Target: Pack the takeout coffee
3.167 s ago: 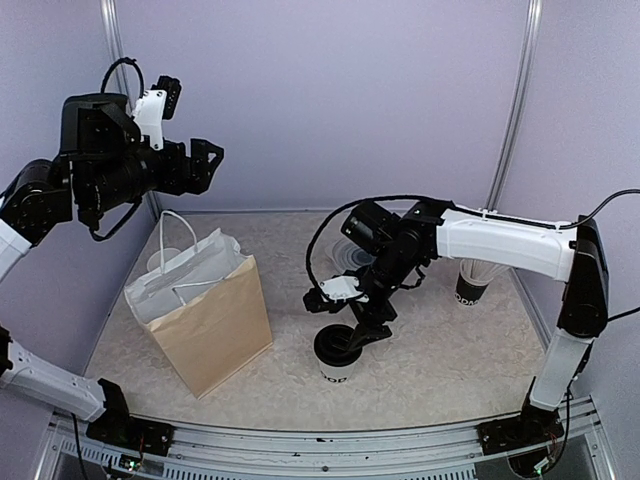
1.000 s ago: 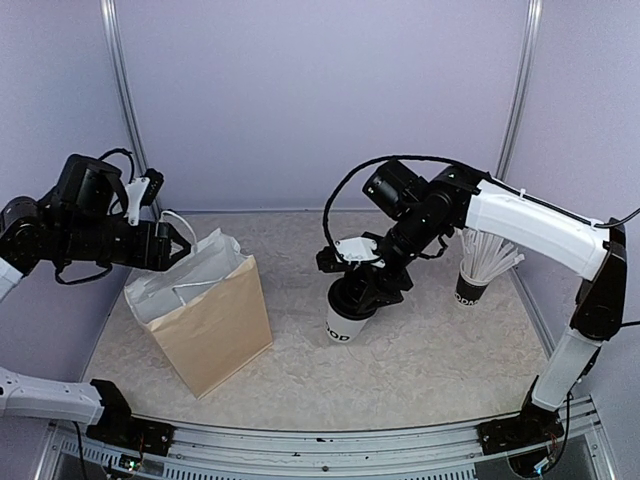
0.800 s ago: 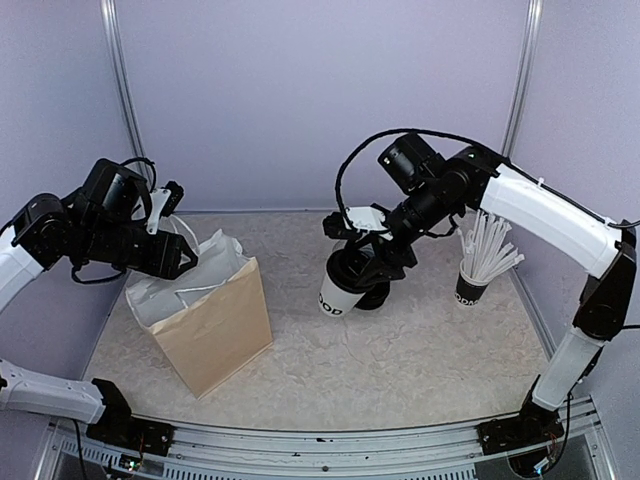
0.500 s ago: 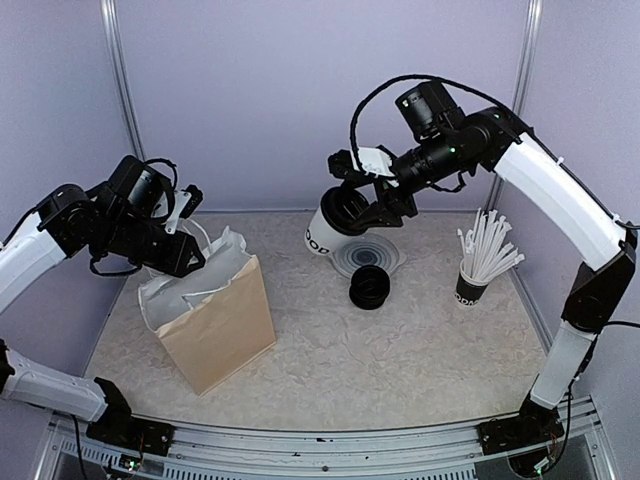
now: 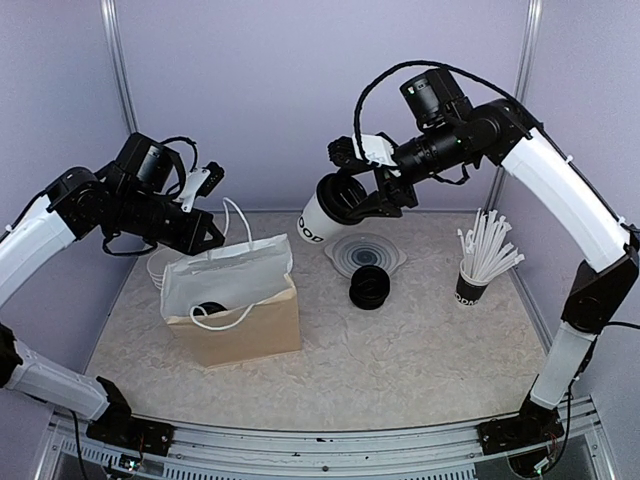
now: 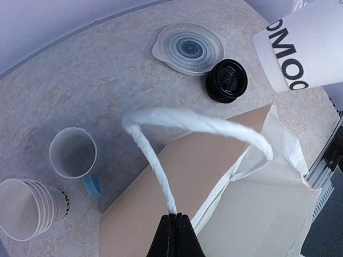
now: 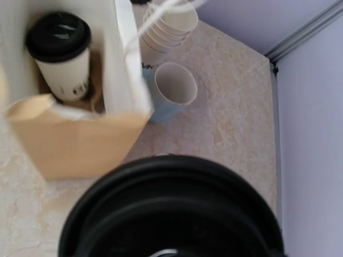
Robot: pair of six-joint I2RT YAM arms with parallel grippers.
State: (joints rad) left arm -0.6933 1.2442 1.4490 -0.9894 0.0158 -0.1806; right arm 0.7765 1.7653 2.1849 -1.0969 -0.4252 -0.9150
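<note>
The surface (image 5: 420, 340) carried a brown paper bag (image 5: 250, 328), standing on its left part with the mouth open upward. The coffee cup (image 5: 322, 215) was clear of the surface, held in the air by the right hand (image 5: 352, 196), whose fingers were clamped round its upper part near the black lid. The cup was tilted. Its long axis ran from the lid, up and right at the hand, to the lettered base, down and left. The bag mouth lay below and left of that base, apart from it. The coming move is judged to depend on carrying the cup that way and righting it over the opening. The right hand, as holder, was the nearer. The left hand (image 5: 205, 236) was pressed together on the bag's white handle (image 6: 161, 160), drawing it upward.

The overhead view showed the gap between cup and bag. Only the right wrist view showed a second lidded cup (image 7: 59, 51) upright inside the bag. The left wrist view confirmed the pinch on the handle.
</note>
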